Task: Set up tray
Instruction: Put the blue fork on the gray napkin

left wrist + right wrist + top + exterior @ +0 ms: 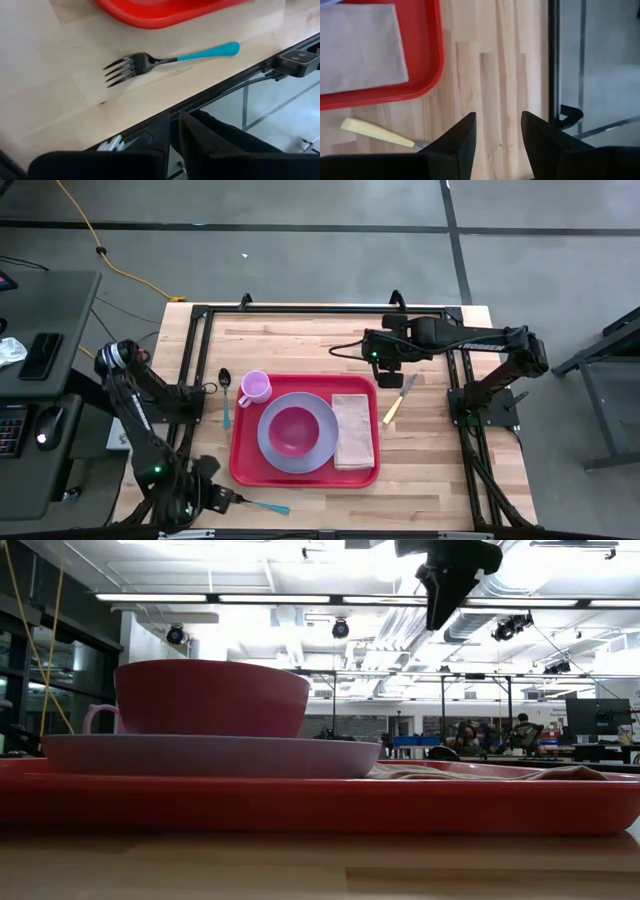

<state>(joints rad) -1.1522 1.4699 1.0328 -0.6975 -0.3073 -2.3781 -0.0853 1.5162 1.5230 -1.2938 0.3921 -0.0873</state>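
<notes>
The red tray [243, 465] lies mid-table. On it are a lavender plate [272, 452] with a dark pink bowl [292, 430], a folded beige napkin [354, 432] and a pink cup [254, 387]. A fork with a blue handle [150, 62] lies flat on the wood by the tray's near left corner, tines toward my left gripper. My left gripper [174, 135] hovers at the table's near edge, short of the tines, part open and empty. My right gripper [498, 127] hangs open above the bare wood right of the tray, near a yellow-handled knife [375, 131].
A spoon with a teal handle [225, 395] lies left of the tray, and the knife [398, 400] lies right of it. Black frame rails [465, 395] border the table. A small camera box [299, 59] sits on the near rail. Bare wood shows near and right of the tray.
</notes>
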